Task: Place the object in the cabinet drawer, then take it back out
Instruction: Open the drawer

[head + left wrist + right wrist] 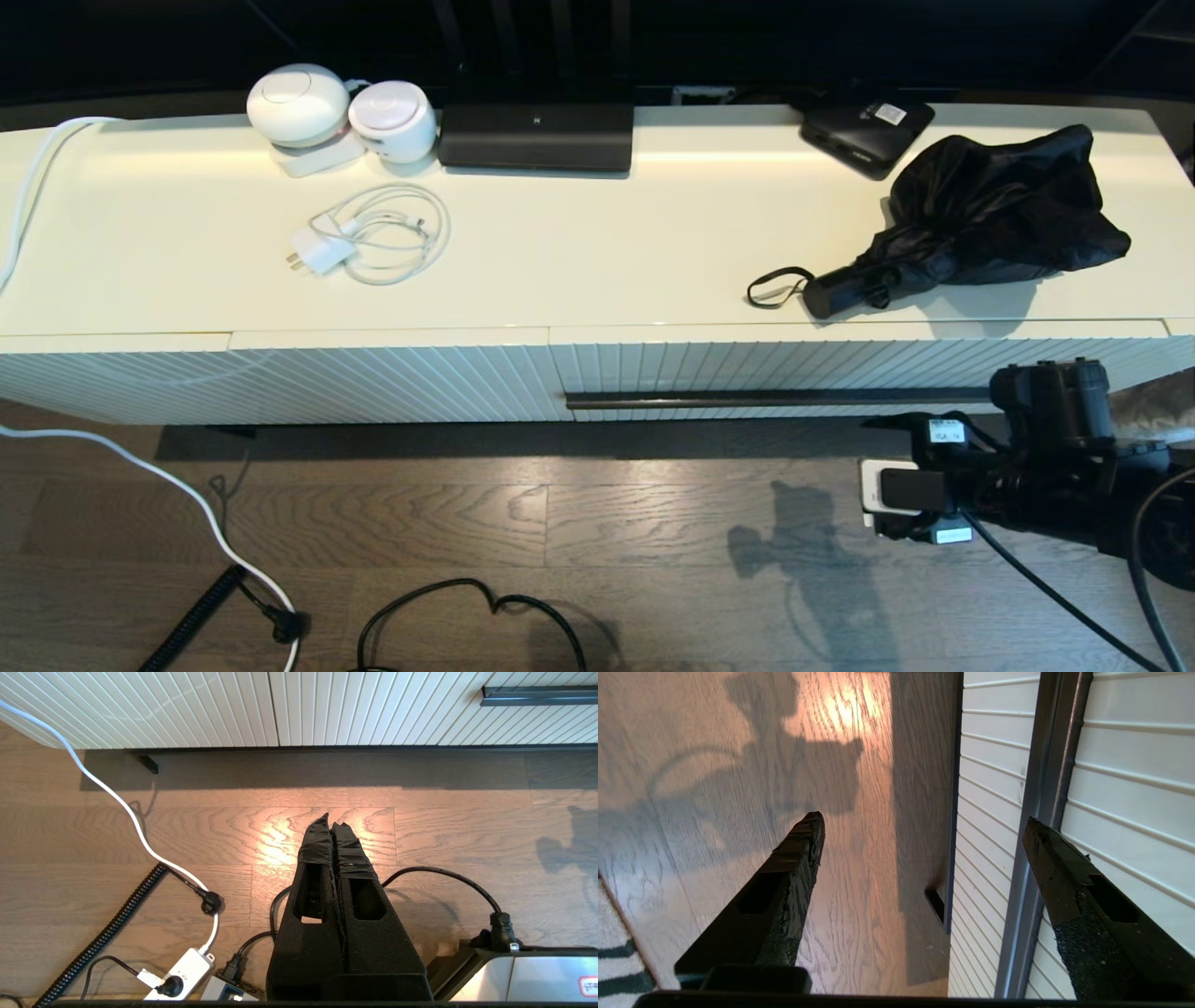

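The umbrella lies on the cabinet top at the far right, and the drawer below it is shut. The right gripper has its fingers spread wide near the bar handle, gripping nothing. The left gripper is closed and parked over the floor. I cannot tell which stage this is.

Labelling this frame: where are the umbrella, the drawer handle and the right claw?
umbrella (999,210), head view, bunched fabric.
drawer handle (775,399), head view, middle of the bar.
right claw (924,826), right wrist view, midway between its open tips.
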Available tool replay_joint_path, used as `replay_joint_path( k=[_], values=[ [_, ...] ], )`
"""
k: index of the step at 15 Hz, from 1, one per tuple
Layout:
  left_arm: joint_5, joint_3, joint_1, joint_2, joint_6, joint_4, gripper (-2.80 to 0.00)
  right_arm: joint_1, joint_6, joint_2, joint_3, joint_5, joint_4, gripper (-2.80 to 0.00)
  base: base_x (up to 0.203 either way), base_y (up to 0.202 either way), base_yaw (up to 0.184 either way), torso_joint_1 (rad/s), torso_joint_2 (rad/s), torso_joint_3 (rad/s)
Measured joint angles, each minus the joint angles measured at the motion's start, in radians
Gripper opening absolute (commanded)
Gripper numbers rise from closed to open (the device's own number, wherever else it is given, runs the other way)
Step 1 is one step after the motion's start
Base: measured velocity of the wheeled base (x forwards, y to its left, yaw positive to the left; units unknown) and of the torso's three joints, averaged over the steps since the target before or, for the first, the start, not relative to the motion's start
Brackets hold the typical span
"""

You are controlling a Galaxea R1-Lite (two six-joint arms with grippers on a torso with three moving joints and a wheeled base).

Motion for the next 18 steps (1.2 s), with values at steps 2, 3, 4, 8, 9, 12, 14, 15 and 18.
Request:
replay_joint_path(
  k=[2,3,4,8,9,12,14,15,18],
  values=[
    [0.000,0.000,0.000,0.000,0.000,0.000,-2.80,0.004,0.004,0.034,-0.019,0.004,-0.037,0.00,0.000,0.000,0.000,0.000,0.00,0.000],
    [0.000,-0.001,0.000,0.000,0.000,0.000,-2.80,0.006,0.006,0.048,-0.026,0.005,-0.063,0.00,0.000,0.000,0.000,0.000,0.00,0.000],
    [0.000,-0.001,0.000,0.000,0.000,0.000,-2.80,0.009,0.010,0.062,-0.031,0.007,-0.093,0.00,0.000,0.000,0.000,0.000,0.00,0.000],
    [0.000,0.000,0.000,0.000,0.000,0.000,-2.80,0.013,0.020,0.122,-0.058,0.014,-0.174,0.00,0.000,0.000,0.000,0.000,0.00,0.000],
    [0.000,0.000,0.000,0.000,0.000,0.000,-2.80,0.014,0.022,0.133,-0.061,0.015,-0.183,0.00,0.000,0.000,0.000,0.000,0.00,0.000],
    [0.000,0.000,0.000,0.000,0.000,0.000,-2.80,0.015,0.024,0.162,-0.078,0.021,-0.191,0.00,0.000,0.000,0.000,0.000,0.00,0.000],
    [0.000,-0.001,0.000,0.000,0.000,0.000,-2.80,0.015,0.024,0.176,-0.094,0.022,-0.191,0.00,0.000,0.000,0.000,0.000,0.00,0.000],
    [0.000,-0.001,0.000,0.000,0.000,0.000,-2.80,0.015,0.024,0.181,-0.101,0.023,-0.192,0.00,0.000,0.000,0.000,0.000,0.00,0.000],
    [0.000,0.000,0.000,0.000,0.000,0.000,-2.80,0.015,0.024,0.191,-0.128,0.031,-0.187,0.00,0.000,0.000,0.000,0.000,0.00,0.000]
  ],
)
